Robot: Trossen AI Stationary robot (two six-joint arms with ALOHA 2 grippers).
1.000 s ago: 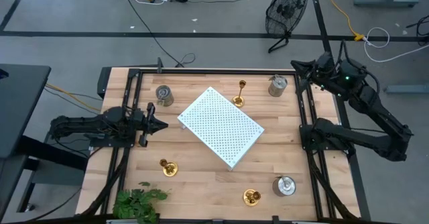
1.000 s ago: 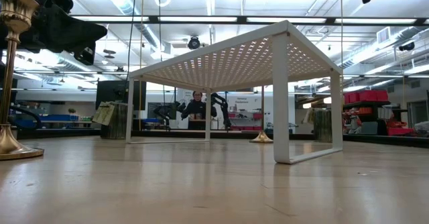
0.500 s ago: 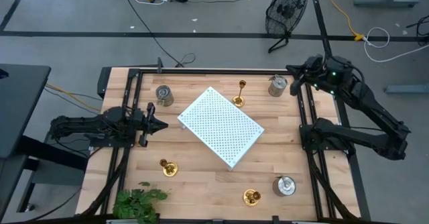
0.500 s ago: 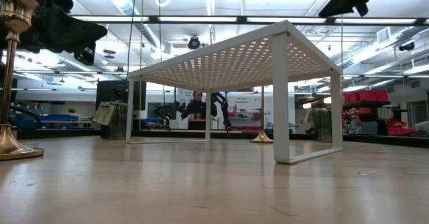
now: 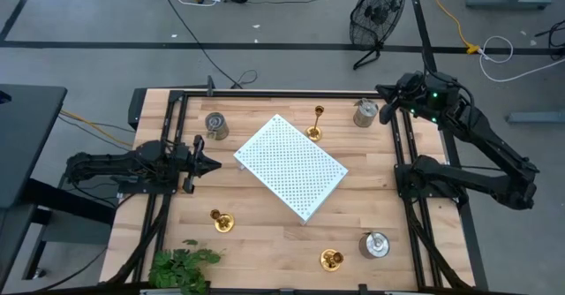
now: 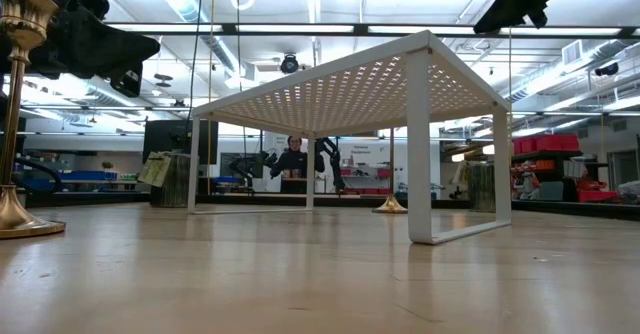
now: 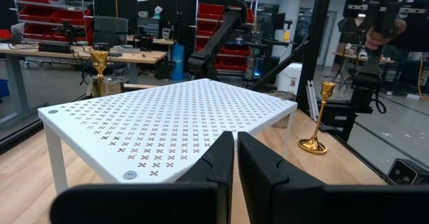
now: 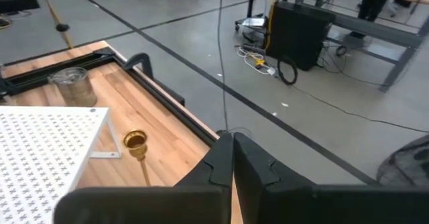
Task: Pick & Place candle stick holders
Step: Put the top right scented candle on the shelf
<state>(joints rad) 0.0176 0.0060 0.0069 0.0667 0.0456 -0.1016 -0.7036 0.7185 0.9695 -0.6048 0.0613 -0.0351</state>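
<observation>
Now I see the right end effector (image 5: 385, 93), shut and empty, just beside the squat silver-grey cylindrical candle holder (image 5: 365, 112) standing upright at the far right of the wooden surface (image 5: 265, 233); the left end effector (image 5: 214, 163), also shut and empty, waits well apart.

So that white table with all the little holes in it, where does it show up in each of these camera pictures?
High view: the white perforated board lies tilted mid-table, between the arms.
Low view: it spans the middle, seen from below on its legs.
Left wrist view: it fills the middle, just past the shut left pincer.
Right wrist view: only a corner shows at the left edge.
Shared landmark: the brass candle stick holder beside the board's far edge.
</observation>
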